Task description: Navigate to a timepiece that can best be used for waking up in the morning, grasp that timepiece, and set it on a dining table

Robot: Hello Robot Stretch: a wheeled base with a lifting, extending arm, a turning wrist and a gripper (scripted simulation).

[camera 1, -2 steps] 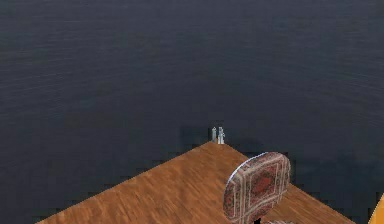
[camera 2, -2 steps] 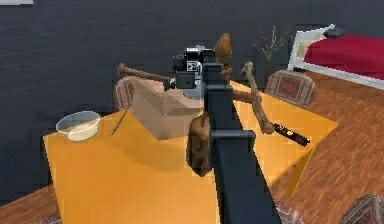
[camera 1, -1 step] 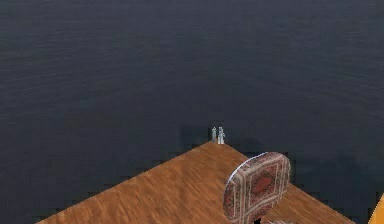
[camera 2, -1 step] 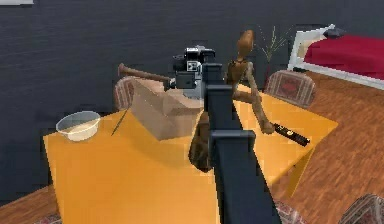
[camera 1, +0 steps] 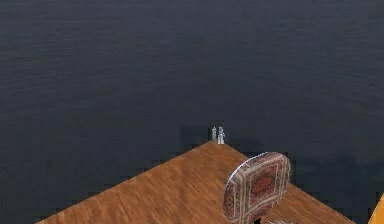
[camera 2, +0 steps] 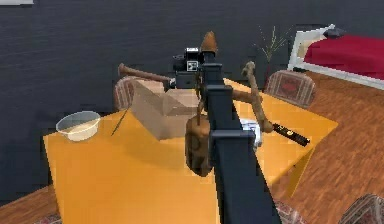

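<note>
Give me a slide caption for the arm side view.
Stretch's arm extended over a yellow table with a cardboard box and white bowl, bed beyond.

The arm [camera 2: 235, 140] shows as a dark square bar that rises from the near bottom edge of the arm side view, just right of the middle, and reaches out and slightly left toward the far side. At its far end sit two small white marker squares [camera 2: 189, 55], and the dark gripper [camera 2: 184, 76] lies just left of them. Whether the gripper holds anything cannot be told.
</note>
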